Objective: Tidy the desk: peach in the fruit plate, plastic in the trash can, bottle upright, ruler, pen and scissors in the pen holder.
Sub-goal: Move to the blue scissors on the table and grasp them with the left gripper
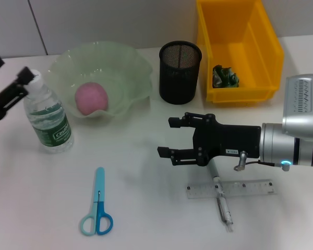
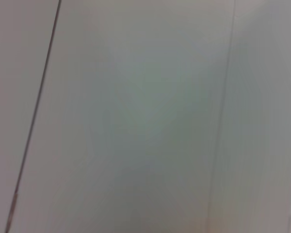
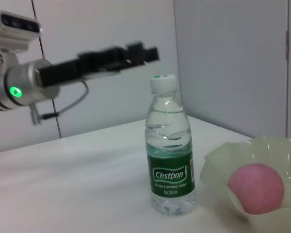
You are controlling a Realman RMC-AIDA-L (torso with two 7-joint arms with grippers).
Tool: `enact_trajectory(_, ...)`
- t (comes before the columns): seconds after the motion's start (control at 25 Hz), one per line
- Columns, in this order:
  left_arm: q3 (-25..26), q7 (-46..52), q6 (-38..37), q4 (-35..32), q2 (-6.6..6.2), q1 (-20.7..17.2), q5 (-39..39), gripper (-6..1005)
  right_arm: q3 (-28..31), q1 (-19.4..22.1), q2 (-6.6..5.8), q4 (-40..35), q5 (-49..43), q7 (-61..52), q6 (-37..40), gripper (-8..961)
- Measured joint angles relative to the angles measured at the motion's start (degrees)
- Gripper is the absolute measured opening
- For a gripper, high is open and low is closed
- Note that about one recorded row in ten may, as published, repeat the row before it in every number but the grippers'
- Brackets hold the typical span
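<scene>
Right arm reaches in from right side, forearm level, low over work surface. Right gripper (image 1: 171, 136) points toward robot's left, black fingers spread apart, holding nothing. Left gripper (image 1: 9, 78) raised at far left edge, fingers apart, nothing between them; arm mostly out of frame.

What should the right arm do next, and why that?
Probably lower the right gripper, open above the desk, onto the pen just beneath its arm. The peach already sits in the fruit plate, the bottle stands upright, and the pen lies across the ruler, so it should go first.
</scene>
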State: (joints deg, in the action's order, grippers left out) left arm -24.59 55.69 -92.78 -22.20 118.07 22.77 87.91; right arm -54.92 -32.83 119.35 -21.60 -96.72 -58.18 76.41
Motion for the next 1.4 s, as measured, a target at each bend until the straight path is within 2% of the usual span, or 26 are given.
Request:
enact_trajectory(0.08,0.0,2.4,-1.4,-1.6,-0.05,-0.7,0.1,856,0.1,0.0,0.00,0.0,0.0,0.0,0.1,810)
enact_trajectory(0.12,-0.4,7.9,-4.2,-5.0,-0.22,-2.2,0.4,856,0.2,0.0,0.00,0.0,0.0,0.0,0.1,810)
enact_trajectory(0.24,-1.2,11.6,-6.2,-7.4,-0.52,-3.4,0.5,855,0.2,-0.1,0.00,0.0,0.1,0.0,0.2,810)
enact_trajectory(0.52,-8.5,19.8,-11.9,-13.8,-1.95,-7.5,0.8,854,0.0,-0.1,-0.23,-0.7,-0.1,-2.3,1.5,811)
enact_trajectory(0.64,-12.1,22.7,-12.8,-18.4,-2.27,-8.4,3.7,853,-0.3,1.5,-0.56,-4.2,-1.8,-5.5,3.3,811)
enact_trajectory(0.68,-12.7,24.0,-13.0,-21.4,-2.11,-8.4,6.8,853,-0.3,2.4,-0.73,-6.4,-3.0,-7.6,4.8,811)
enact_trajectory(0.76,-12.9,24.7,-13.2,-23.4,-1.89,-8.2,8.9,852,-0.2,3.2,-0.93,-8.9,-4.9,-10.4,6.3,811)
enact_trajectory(0.84,-12.9,25.7,-13.4,-27.5,-1.12,-7.9,12.9,852,-0.2,3.5,-1.08,-10.0,-5.8,-11.9,7.0,811)
enact_trajectory(0.88,-12.9,25.7,-13.4,-27.5,-1.12,-7.9,12.9,852,-0.2,3.5,-1.08,-10.0,-5.8,-11.9,7.0,811)
enact_trajectory(0.92,-12.9,26.7,-13.5,-32.0,-0.36,-7.4,16.1,851,-0.2,3.9,-1.41,-11.7,-7.8,-15.1,8.6,811)
enact_trajectory(0.96,-12.9,26.7,-13.5,-32.0,-0.36,-7.4,16.1,851,-0.2,3.9,-1.41,-11.7,-7.8,-15.1,8.6,811)
enact_trajectory(1.0,-13.1,27.6,-13.5,-35.3,-0.01,-6.9,17.8,851,-0.1,4.0,-1.59,-12.6,-8.9,-16.7,9.6,811)
enact_trajectory(1.16,-13.5,29.3,-13.4,-38.1,-0.06,-5.6,20.3,850,0.4,4.7,-1.76,-16.0,-12.7,-21.1,11.9,810)
enact_trajectory(1.4,-14.0,32.2,-13.4,-42.1,0.03,-2.0,28.7,849,0.3,5.1,-2.11,-19.4,-14.7,-24.8,12.1,809)
